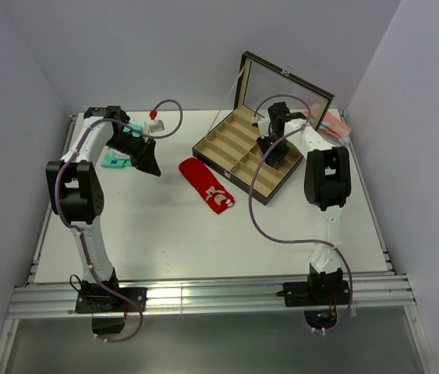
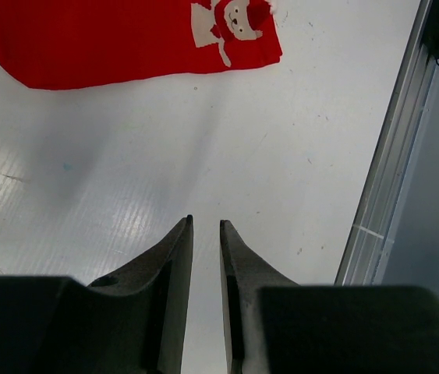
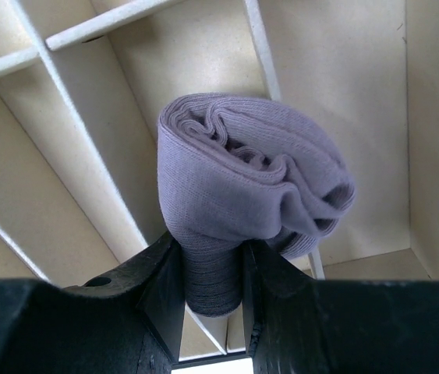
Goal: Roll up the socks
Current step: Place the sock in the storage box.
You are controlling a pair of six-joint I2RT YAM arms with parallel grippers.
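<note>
One bright red sock (image 1: 206,185) with a white emblem lies flat on the white table between the arms; in the left wrist view the red sock (image 2: 125,39) fills the top. My left gripper (image 1: 149,164) hovers to its left, off the fabric. The left gripper (image 2: 206,223) has its fingers nearly together with nothing between them. My right gripper (image 1: 274,154) is over the compartment box. The right gripper (image 3: 211,245) is shut on a rolled lilac-grey sock (image 3: 242,179) held above the dividers.
The open wooden box (image 1: 213,145) has beige dividers (image 3: 71,109) and a raised glass lid (image 1: 281,89). A teal sock (image 1: 115,161) lies under the left arm, and a pink bundle (image 1: 336,125) lies at the back right. A metal rail (image 2: 391,156) edges the table.
</note>
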